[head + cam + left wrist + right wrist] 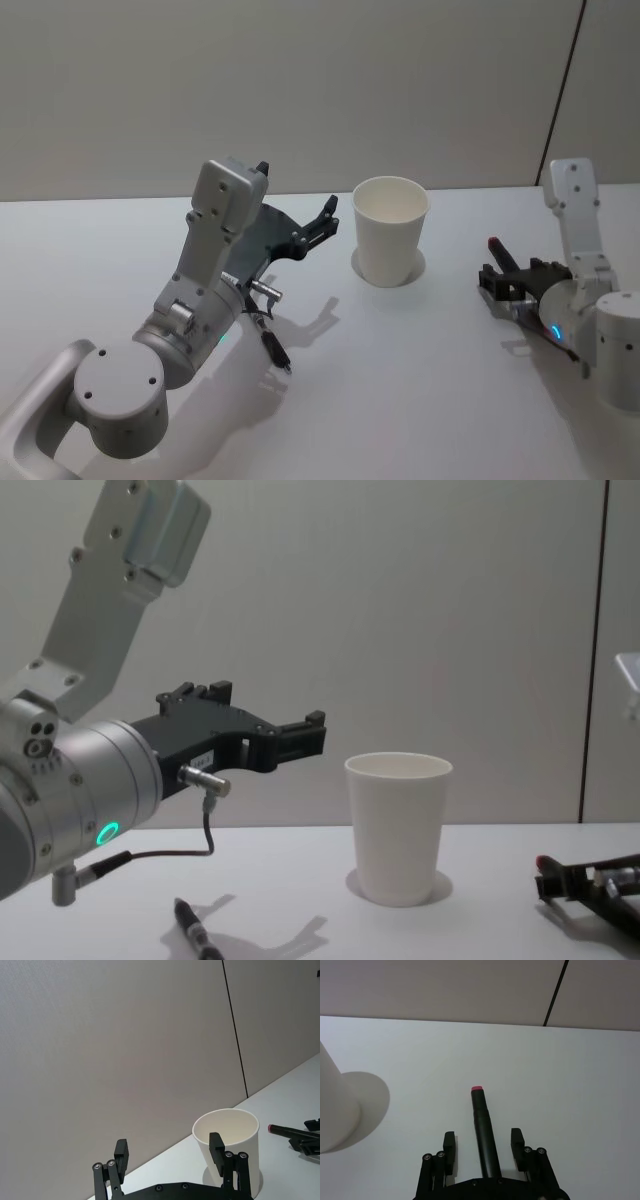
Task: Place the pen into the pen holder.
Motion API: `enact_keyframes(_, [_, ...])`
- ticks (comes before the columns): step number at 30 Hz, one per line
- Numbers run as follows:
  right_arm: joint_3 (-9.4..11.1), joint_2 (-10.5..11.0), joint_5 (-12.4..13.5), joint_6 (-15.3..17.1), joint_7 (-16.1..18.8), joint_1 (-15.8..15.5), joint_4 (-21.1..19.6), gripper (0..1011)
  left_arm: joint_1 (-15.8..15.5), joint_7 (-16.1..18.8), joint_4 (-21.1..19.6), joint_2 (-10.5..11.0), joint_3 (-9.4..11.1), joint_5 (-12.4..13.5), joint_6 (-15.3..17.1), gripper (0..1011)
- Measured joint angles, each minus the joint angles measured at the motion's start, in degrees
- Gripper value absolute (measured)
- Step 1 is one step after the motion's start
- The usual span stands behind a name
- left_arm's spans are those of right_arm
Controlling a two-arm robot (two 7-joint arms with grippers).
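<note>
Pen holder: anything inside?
Nothing seen inside the pen holder: head view shows bare white inner wall, though its near wall hides the bottom. The pen lies on the table between the fingers of the open right pincer.

I see the pen holder (390, 232), a plain white tapered paper cup with a rolled rim, standing upright and empty, mouth up, toward the far edge of the table (420, 380), about midway across it. The pen (479, 1107) is a slim dark stick with 1 red end. It lies low over the table's right side, well apart from the cup, red end pointing toward the far edge. It sits between the 2 spread fingers of the right gripper (483, 1134), with a gap on each side.
</note>
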Motion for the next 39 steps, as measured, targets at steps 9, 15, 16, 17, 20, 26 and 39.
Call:
enact_keyframes(9, [0.0, 0.0, -0.1, 0.0, 0.0, 0.0, 0.1, 426, 0.0, 0.0, 0.0, 0.0, 0.0, 0.0, 0.0, 1003])
enact_keyframes(15, [0.0, 0.0, -0.1, 0.1, 0.0, 0.0, 0.1, 250, 0.0, 0.0, 0.0, 0.0, 0.0, 0.0, 0.0, 1003])
enact_keyframes(16, [0.0, 0.0, -0.1, 0.1, 0.0, 0.0, 0.1, 203, 0.0, 0.0, 0.0, 0.0, 0.0, 0.0, 0.0, 1003])
enact_keyframes(17, [0.0, 0.0, -0.1, 0.1, 0.0, 0.0, 0.1, 187, 0.0, 0.0, 0.0, 0.0, 0.0, 0.0, 0.0, 1003])
enact_keyframes(20, [0.0, 0.0, -0.1, 0.1, 0.0, 0.0, 0.1, 177, 0.0, 0.0, 0.0, 0.0, 0.0, 0.0, 0.0, 1003])
enact_keyframes(26, [0.0, 0.0, -0.2, 0.1, 0.0, 0.0, 0.1, 178, 0.0, 0.0, 0.0, 0.0, 0.0, 0.0, 0.0, 1003])
enact_keyframes(39, [-0.1, 0.0, -1.2, -2.4, 1.1, -0.2, -0.2, 177, 0.0, 0.0, 0.0, 0.0, 0.0, 0.0, 0.0, 1003])
